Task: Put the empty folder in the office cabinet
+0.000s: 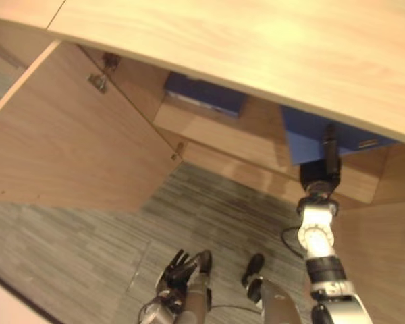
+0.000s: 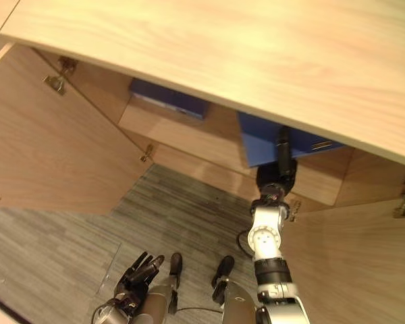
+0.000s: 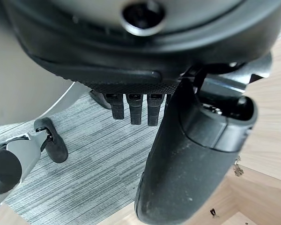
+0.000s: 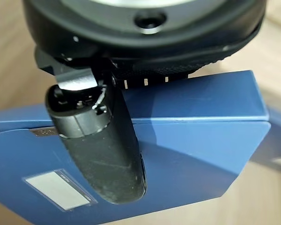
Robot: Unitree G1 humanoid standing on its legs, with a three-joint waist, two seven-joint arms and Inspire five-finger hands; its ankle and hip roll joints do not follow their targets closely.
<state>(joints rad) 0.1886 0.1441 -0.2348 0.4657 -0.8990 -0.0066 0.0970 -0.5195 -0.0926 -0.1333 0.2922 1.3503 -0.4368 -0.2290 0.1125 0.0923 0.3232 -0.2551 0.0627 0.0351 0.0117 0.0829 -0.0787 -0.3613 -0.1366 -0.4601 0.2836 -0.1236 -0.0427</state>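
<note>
A grey striped carpet floor (image 1: 88, 250) lies below, and a second blue binder (image 1: 206, 94) rests further back on the shelf.

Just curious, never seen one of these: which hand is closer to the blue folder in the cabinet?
Right. The right hand grips the blue folder in the cabinet; the left hand hangs low above the floor.

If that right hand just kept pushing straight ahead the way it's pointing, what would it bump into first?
The right hand already grips the blue folder and points into the open cabinet. Pushed on, the folder would probably meet the cabinet's back panel first, though how deep that lies is unclear.
</note>
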